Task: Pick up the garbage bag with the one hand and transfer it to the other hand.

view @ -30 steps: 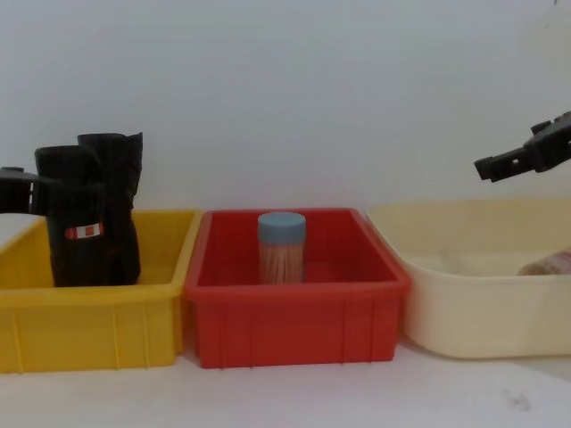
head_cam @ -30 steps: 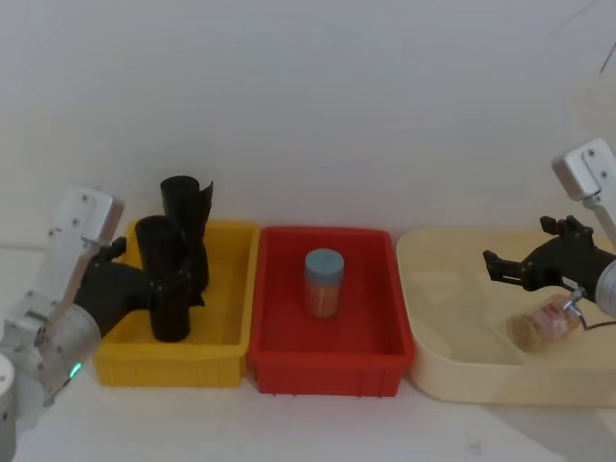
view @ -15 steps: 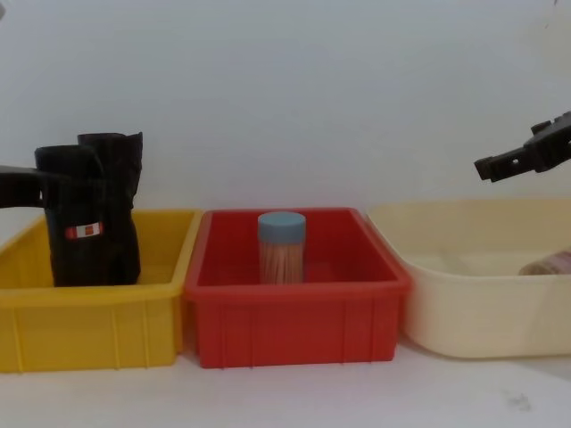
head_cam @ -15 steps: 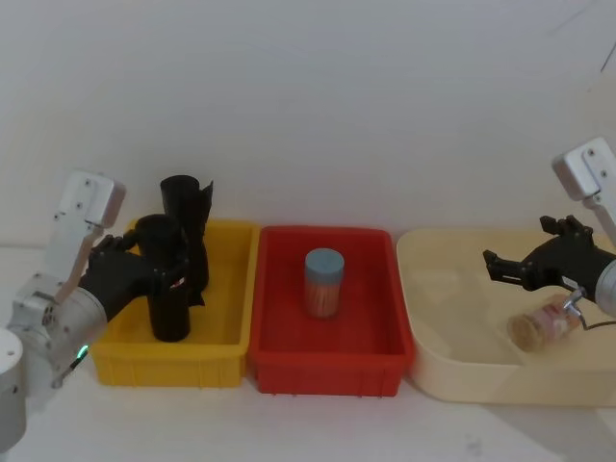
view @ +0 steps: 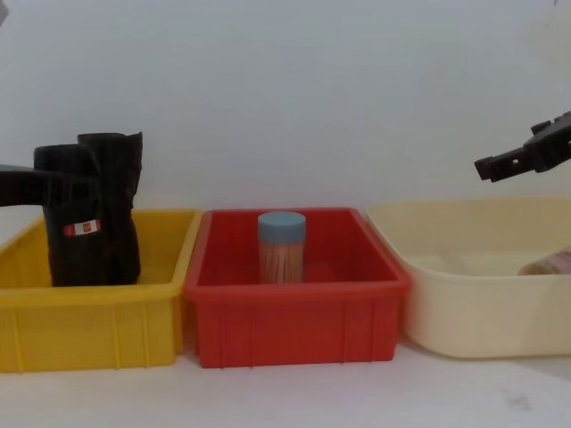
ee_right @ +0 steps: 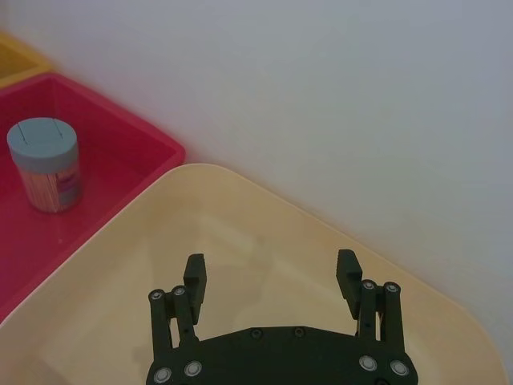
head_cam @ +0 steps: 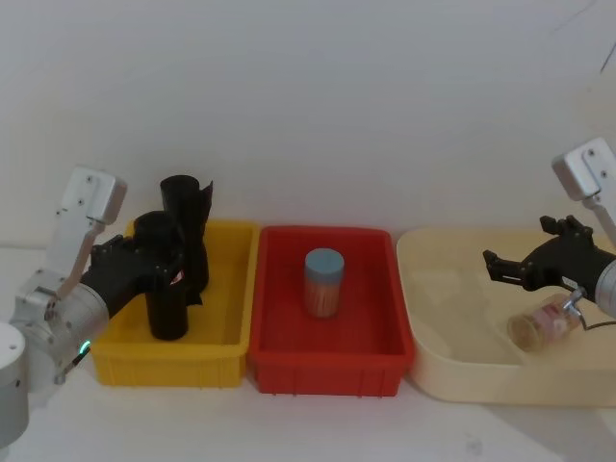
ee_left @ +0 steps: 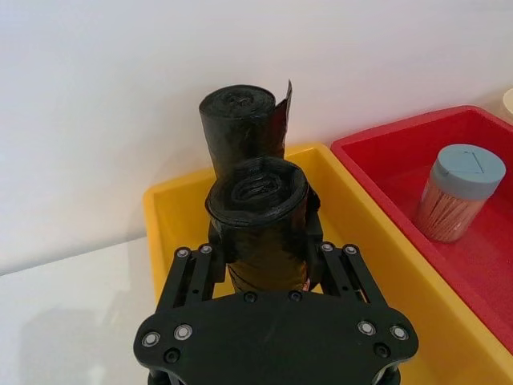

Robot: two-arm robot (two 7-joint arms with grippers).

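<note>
The garbage bag [head_cam: 166, 306] is a black roll with a red-and-white label [view: 80, 228]. It stands upright at the front of the yellow bin [head_cam: 226, 322]. My left gripper [head_cam: 152, 262], on the green-ringed arm, is closing on its upper half, one finger on each side of the garbage bag [ee_left: 260, 212]. My right gripper [head_cam: 518, 248] hangs open and empty above the cream tub [head_cam: 452, 361], far to the right. In the right wrist view the right gripper [ee_right: 270, 265] shows its fingers spread wide.
A taller plain black roll [head_cam: 188, 207] stands right behind the garbage bag in the same bin. The red bin [head_cam: 371, 342] in the middle holds a blue-lidded jar [head_cam: 323, 282]. A small jar [head_cam: 546, 324] lies on its side in the cream tub.
My left gripper has moved slightly level at the garbage bag and begun to close on its upper half. The roll has shifted slightly up and left. The right arm has not moved.
</note>
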